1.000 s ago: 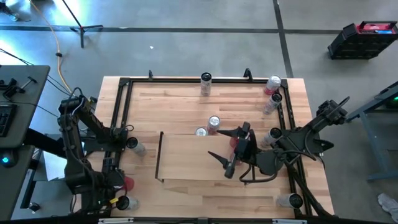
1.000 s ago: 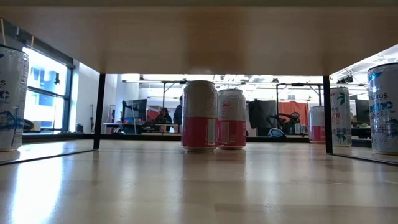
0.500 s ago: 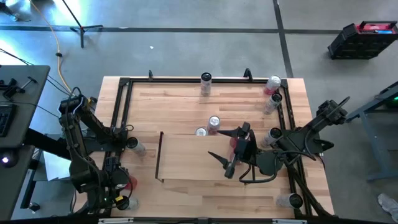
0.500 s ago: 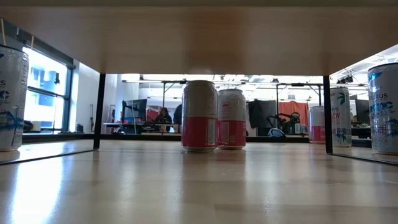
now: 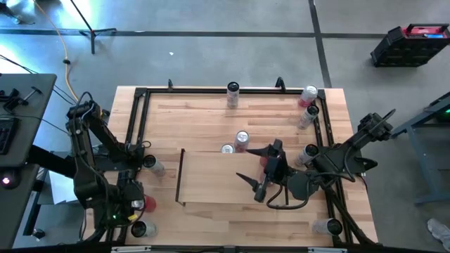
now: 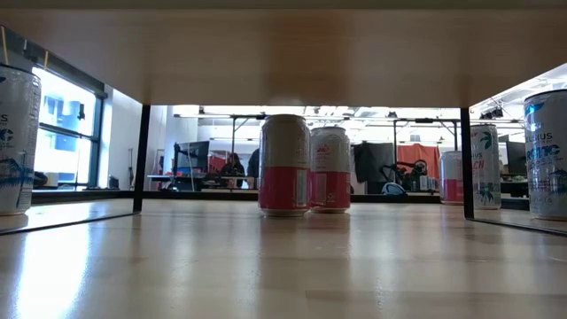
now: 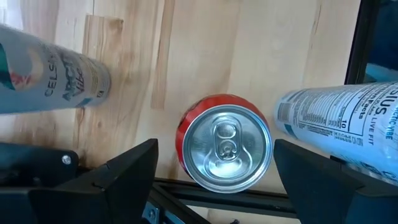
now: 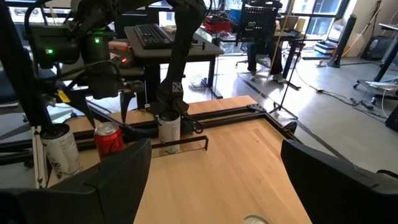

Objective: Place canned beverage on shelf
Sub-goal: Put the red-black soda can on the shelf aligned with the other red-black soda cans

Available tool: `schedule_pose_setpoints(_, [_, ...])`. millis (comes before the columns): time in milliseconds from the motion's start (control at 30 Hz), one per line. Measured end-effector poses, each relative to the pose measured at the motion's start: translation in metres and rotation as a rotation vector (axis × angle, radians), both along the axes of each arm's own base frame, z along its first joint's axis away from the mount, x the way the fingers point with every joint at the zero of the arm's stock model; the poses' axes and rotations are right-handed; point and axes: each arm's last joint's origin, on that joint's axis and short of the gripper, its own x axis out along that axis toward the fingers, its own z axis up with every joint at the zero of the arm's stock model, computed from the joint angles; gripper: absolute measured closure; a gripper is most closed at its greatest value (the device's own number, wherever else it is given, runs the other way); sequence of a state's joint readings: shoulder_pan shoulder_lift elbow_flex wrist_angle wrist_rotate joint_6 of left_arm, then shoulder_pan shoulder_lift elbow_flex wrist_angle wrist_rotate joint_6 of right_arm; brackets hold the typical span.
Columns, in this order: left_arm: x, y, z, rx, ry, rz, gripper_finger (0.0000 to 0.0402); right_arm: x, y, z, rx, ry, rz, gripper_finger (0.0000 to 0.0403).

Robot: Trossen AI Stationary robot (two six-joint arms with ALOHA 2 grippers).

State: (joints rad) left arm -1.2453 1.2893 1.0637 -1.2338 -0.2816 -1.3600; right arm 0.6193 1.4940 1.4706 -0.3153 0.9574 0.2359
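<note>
Left gripper (image 7: 214,180) spread above red can (image 7: 224,144) (body mostly hidden); right gripper (image 8: 211,180) spread.

red can (image 7: 224,146) with a plain silver lid, on pale blond wood table (image 7: 261,56). at its 9 and 3 o'clock, two white cans (image 7: 53,78) with teal-grey lettering. two pink-and-white cans (image 6: 285,165) side by side; black rails (image 5: 180,176) edge the light-wood shelf (image 5: 214,179).

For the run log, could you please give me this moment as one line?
left gripper: open, above red can | right gripper: open, over shelf, empty | two cans upright behind shelf
</note>
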Motion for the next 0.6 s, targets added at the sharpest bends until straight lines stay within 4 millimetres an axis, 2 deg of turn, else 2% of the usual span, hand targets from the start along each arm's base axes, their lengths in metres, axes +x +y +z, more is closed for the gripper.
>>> schedule_pose_setpoints(367, [0.0057, 0.0016, -0.0001, -0.026, 0.057, 0.021, 0.0094, -0.0002, -0.0001, -0.0007, -0.005, 0.006, 0.0, 0.0059])
schedule_pose_setpoints(600, [0.0086, 0.0026, -0.0001, -0.046, 0.064, 0.093, 0.0093, -0.0003, -0.0002, -0.0012, -0.003, 0.01, -0.001, 0.0059])
